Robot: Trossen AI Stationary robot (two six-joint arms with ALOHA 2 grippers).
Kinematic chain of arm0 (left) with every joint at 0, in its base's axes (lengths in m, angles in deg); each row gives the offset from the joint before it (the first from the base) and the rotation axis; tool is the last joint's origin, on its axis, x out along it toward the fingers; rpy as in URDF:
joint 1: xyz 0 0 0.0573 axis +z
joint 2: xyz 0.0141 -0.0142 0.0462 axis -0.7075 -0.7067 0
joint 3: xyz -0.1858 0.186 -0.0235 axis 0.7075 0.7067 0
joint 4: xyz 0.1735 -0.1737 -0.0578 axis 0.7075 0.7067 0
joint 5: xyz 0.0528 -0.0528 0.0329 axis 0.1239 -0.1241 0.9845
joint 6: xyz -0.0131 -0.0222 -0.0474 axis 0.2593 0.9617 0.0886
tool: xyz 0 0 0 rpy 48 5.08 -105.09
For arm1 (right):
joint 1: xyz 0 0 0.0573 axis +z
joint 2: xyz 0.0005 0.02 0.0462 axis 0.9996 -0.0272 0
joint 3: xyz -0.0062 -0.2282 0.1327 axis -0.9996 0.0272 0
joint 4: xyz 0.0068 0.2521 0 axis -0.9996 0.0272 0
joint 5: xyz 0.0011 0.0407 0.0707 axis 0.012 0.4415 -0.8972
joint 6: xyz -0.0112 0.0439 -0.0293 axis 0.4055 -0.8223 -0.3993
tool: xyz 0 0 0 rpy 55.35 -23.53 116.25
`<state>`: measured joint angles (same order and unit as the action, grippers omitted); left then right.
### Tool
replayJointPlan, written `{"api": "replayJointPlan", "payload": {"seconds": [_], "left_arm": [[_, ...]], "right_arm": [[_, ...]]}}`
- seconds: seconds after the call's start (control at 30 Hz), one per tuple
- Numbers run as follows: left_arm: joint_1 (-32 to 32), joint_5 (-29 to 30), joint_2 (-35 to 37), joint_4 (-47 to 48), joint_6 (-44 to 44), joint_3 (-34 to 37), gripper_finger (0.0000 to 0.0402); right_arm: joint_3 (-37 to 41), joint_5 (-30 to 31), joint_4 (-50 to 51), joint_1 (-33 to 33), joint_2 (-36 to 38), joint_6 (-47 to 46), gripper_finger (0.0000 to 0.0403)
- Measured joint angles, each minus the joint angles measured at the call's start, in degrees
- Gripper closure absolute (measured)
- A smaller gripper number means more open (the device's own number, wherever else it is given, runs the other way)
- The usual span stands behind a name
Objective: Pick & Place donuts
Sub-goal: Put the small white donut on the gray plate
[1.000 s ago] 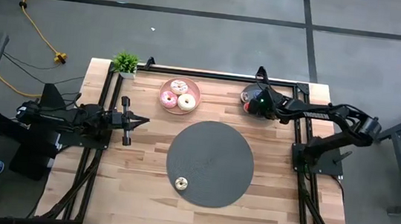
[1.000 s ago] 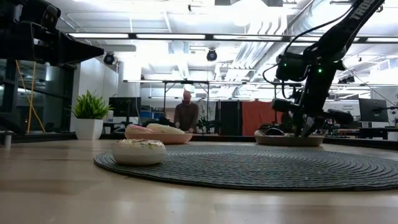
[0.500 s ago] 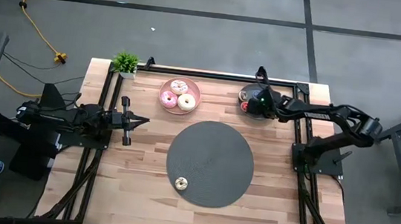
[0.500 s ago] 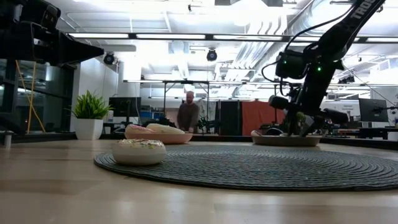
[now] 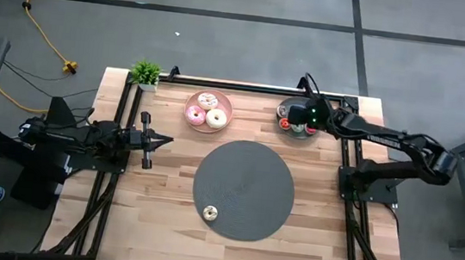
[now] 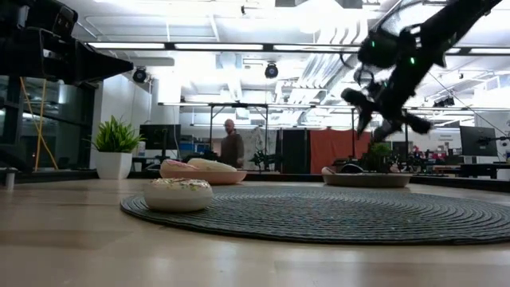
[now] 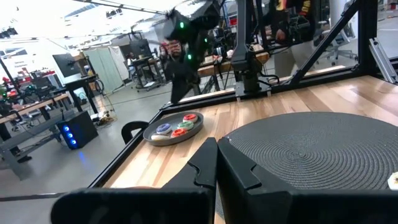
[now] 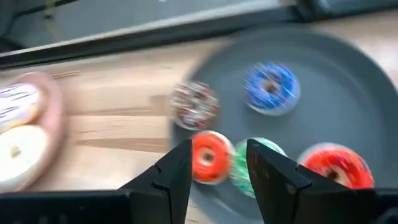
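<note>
Over on the left, the left gripper (image 5: 165,139) sits pinched shut and empty beside the table edge, parked clear of the work. Centre stage, one cream donut (image 5: 210,213) rests on the dark mat (image 5: 245,170), likely the drop zone; larger donuts (image 5: 208,110) lie on the pink plate (image 5: 190,102). On the right, the right gripper (image 8: 217,163) rises above the grey plate (image 8: 367,99), jaws apart, holding nothing, lined up over the small red donut (image 8: 209,157).

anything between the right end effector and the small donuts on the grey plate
Nothing visible. The right end effector rises part open well above the grey plate, the red donut and green donut showing in its gap, with only air between.
</note>
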<state>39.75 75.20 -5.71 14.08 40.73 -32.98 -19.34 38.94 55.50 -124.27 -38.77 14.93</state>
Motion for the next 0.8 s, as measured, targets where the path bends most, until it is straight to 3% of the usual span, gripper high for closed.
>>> {"api": "replayJointPlan", "payload": {"seconds": [0.2, 0.4, 0.6, 0.8], "left_arm": [[0.00, 0.00, 0.00, 0.00, 0.00, -0.02, 0.0401], [0.00, 0.00, -0.01, 0.00, 0.00, -0.02, 0.0401], [0.00, 0.00, 0.00, 0.00, 0.00, 0.00, 0.0401], [0.02, 0.00, 0.00, 0.00, 0.00, -0.02, 0.0401]], "right_arm": [[-10.64, 0.21, 7.05, 4.44, 0.70, 11.13, 0.0260], [-21.37, -0.48, 16.97, 13.83, 0.25, 19.34, 0.0260], [-26.23, -3.28, 21.24, 25.85, -0.74, 19.99, 0.0259], [-29.06, -12.85, 21.82, 36.21, -7.37, 15.48, 0.0259]]}}
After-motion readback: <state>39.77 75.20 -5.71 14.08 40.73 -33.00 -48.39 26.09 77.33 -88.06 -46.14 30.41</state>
